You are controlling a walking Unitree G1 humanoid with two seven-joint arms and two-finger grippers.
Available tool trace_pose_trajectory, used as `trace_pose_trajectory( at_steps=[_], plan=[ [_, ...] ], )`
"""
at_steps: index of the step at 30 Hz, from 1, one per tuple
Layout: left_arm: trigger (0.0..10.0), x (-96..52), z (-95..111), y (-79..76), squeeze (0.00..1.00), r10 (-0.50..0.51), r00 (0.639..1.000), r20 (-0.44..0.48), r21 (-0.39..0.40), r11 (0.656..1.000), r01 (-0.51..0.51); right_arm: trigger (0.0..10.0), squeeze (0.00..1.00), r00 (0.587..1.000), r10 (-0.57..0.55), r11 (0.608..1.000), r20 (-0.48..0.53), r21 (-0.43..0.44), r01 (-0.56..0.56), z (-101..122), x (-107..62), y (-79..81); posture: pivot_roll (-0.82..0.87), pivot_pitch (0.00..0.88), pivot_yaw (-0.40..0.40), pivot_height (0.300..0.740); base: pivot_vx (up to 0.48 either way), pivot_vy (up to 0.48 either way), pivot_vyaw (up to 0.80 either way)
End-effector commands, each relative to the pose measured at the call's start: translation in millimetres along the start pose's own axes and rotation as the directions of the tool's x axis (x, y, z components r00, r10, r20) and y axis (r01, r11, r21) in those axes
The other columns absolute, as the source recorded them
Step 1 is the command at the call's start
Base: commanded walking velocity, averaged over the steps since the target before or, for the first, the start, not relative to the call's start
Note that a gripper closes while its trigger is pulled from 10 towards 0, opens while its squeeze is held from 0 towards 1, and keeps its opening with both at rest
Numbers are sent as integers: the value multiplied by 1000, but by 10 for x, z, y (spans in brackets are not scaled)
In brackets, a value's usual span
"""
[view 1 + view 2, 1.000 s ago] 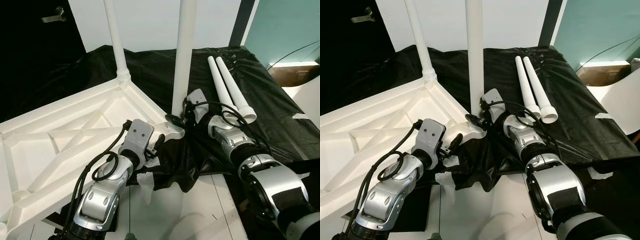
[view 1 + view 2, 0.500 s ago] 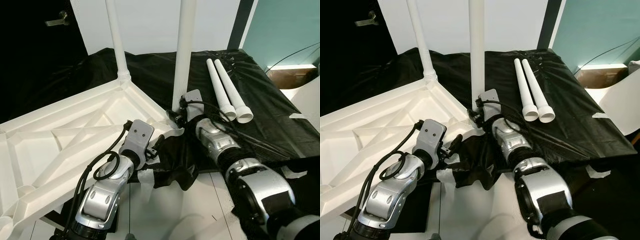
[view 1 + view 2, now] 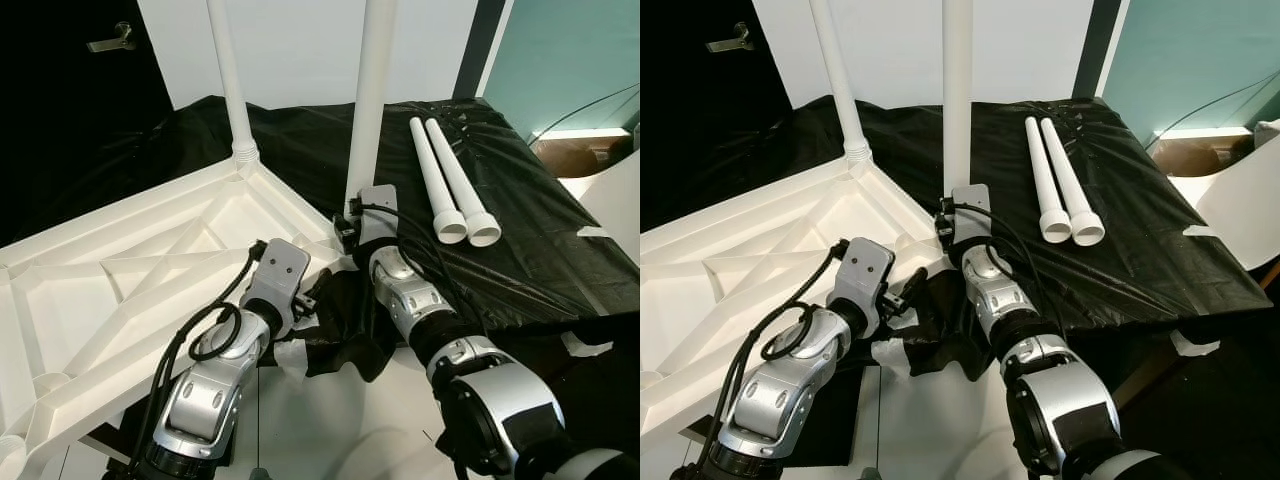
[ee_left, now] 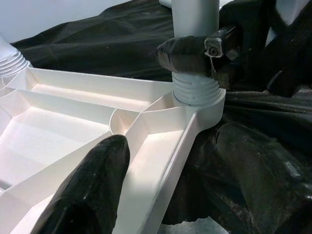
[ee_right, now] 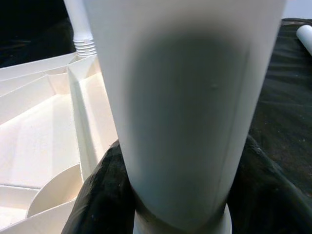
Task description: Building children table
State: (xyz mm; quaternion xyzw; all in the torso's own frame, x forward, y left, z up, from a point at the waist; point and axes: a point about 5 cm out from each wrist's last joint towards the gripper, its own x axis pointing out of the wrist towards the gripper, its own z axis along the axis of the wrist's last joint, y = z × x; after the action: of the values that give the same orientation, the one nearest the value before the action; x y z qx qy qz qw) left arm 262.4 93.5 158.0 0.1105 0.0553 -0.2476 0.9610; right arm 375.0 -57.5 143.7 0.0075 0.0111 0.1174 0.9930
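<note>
White leg [image 3: 368,110] clasped by right gripper [image 4: 195,51], tabletop [image 3: 130,270] edge beside.

Bright, even indoor light; head views sharp; wrist views blurred up close; dark cloth swallows detail.

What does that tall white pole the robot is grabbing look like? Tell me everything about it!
The tall white leg is a smooth, round tube that looks like plastic. It stands upright and runs out of the top of the picture. Its ridged, threaded bottom end sits in a round socket at the corner of the upside-down white tabletop. The right gripper is closed around it just above the threads. Another leg stands at a farther corner, not touching it.
</note>
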Motion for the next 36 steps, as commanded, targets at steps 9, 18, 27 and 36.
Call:
trace_pose_trajectory(
  at_steps=[9,18,27,36],
  plan=[
    [10000,30,10,24,0,16,1000,3,22,1000,-16,10000,1000,996,82,997,41,3,-82,-13,-71,-319,71,0,-16,740,0,0,0],
    [10000,45,20,31,0,11,1000,8,30,1000,-11,10000,0,962,270,962,37,-58,-268,-39,-124,-450,63,0,-10,740,0,0,0],
    [10000,72,42,58,0,7,1000,16,42,999,-8,10000,0,906,422,897,-14,-137,-420,60,-70,-449,58,0,0,740,0,0,0],
    [10000,82,52,61,0,4,1000,20,52,999,-5,2078,0,839,540,818,-67,-193,-542,139,-21,-340,69,0,0,740,0,0,0]
  ],
)
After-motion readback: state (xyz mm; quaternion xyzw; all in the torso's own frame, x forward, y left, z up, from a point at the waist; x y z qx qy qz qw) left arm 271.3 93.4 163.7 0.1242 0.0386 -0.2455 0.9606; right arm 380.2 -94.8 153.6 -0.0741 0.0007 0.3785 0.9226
